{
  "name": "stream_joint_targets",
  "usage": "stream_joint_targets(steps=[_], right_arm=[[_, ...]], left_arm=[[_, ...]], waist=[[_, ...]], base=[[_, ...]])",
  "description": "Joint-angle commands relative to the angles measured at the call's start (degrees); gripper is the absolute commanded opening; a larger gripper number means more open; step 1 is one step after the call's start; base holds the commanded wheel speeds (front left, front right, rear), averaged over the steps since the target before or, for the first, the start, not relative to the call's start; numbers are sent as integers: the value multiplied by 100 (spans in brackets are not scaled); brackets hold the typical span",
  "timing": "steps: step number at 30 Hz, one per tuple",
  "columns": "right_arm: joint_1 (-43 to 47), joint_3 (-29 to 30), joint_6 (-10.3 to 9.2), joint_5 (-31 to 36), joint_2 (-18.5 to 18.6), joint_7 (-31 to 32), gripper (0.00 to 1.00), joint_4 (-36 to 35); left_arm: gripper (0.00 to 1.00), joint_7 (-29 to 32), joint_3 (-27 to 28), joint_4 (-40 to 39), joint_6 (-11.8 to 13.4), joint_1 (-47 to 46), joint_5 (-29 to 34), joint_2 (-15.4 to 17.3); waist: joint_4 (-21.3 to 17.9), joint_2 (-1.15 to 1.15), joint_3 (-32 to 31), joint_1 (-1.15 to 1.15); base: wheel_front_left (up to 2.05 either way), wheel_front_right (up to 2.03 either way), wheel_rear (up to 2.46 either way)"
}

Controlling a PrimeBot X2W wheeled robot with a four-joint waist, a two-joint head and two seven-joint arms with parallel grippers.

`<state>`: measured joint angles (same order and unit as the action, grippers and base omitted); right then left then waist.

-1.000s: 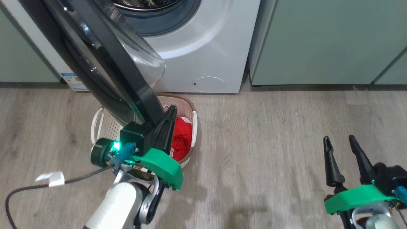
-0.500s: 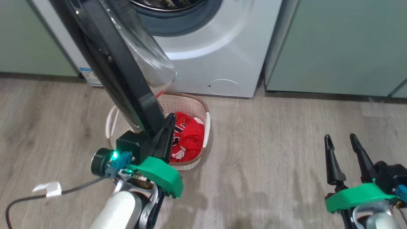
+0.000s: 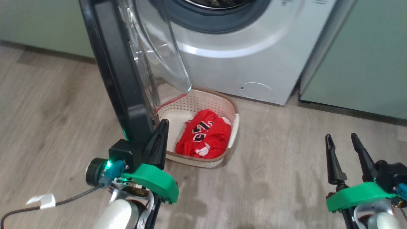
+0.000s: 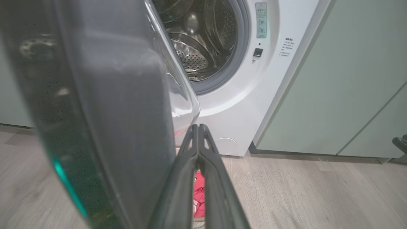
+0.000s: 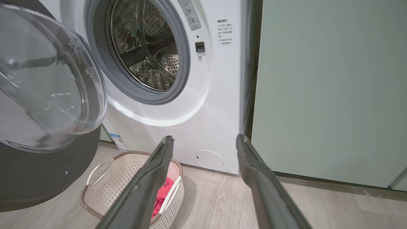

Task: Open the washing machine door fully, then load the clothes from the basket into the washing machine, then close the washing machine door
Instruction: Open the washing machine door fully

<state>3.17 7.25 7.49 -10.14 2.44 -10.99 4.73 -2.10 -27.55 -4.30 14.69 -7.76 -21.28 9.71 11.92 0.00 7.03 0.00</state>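
"two claws in your head view, operator: how are they set?"
"your left claw (image 3: 162, 124) is pinched tight, nothing between its fingers (image 4: 182, 178). it lies just beside the lower edge of the washing machine door (image 3: 117, 73), on the glass side. whether it touches the door, i cannot tell. your right claw (image 3: 340, 136) stands spread wide and empty above the floor (image 3: 286, 165), well apart from the basket (image 3: 232, 105)."
"and the door?"
"you see it swung out from the washing machine (image 3: 254, 57), edge-on to your head camera, its clear bowl (image 3: 159, 47) hanging over the basket. the drum mouth (image 5: 143, 47) is uncovered."
"where are the clothes?"
"the clothes (image 3: 206, 135), red with black-and-white lettering, lie bunched in the right half of the basket. the basket sits on the floor close before the washing machine, partly under the door."
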Motion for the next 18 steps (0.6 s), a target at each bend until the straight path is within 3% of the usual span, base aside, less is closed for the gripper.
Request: stream_joint_targets(steps=[1,11,18], right_arm=[[-138,-116,0,48,43,34,100,-237],[-185,-90,0,112,43,141,100,-350],[-243,-106,0,123,43,185,100,-412]], left_arm=[[0,-64,318,-212,94,-92,-43,108],[0,-190,488,-230,131,88,-237,138],[0,-291,870,-106,212,89,-403,293]], waist=[[252,0,24,0],[680,0,112,0],[708,0,210,0]], base=[[0,0,0],[0,0,0],[0,0,0]])
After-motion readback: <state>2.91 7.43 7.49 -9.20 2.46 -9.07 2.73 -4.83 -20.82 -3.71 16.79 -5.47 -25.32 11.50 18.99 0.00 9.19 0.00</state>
